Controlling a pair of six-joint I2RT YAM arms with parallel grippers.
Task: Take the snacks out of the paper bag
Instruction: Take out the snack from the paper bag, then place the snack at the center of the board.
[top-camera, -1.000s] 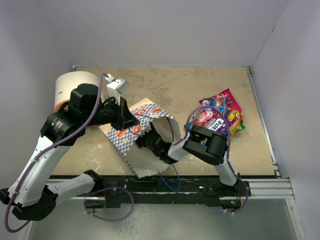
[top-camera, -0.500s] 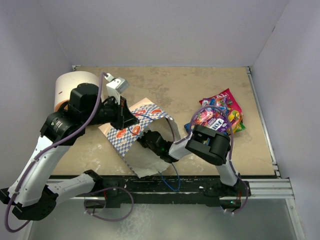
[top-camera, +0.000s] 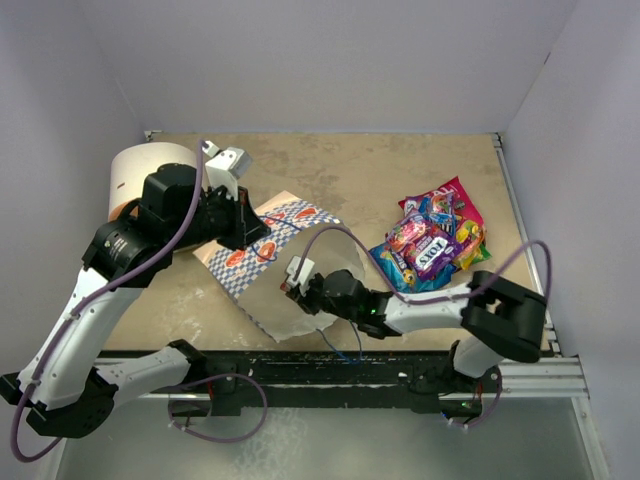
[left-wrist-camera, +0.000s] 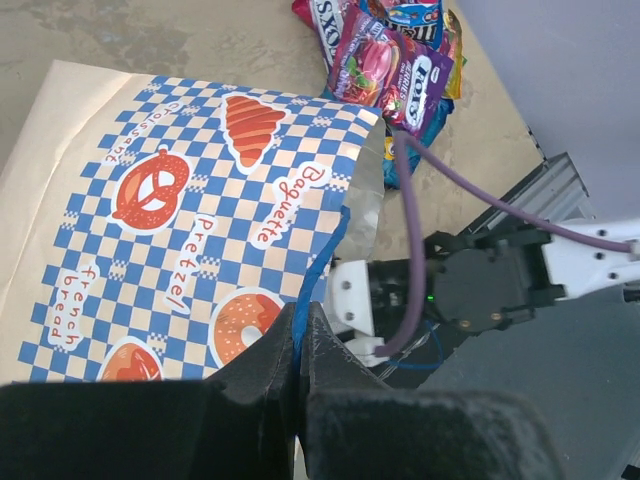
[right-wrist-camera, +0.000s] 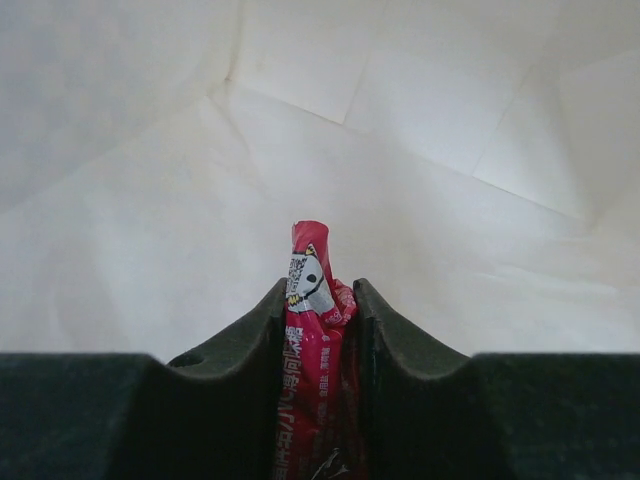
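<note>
**Q:** Why does the paper bag lie on its side, centre-left in the top view?

**A:** My left gripper is clamped on its blue cord handle and holds the mouth open for reaching in. Snacks already out lie piled at centre right.

**Q:** And your right gripper?

**A:** It is inside the bag, jaws nearly closed, pinching a red packet.

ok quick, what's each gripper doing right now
Left gripper: closed, pinching the blue cord handle of the paper bag.
Right gripper: closed on a red snack packet, inside the bag.
</note>
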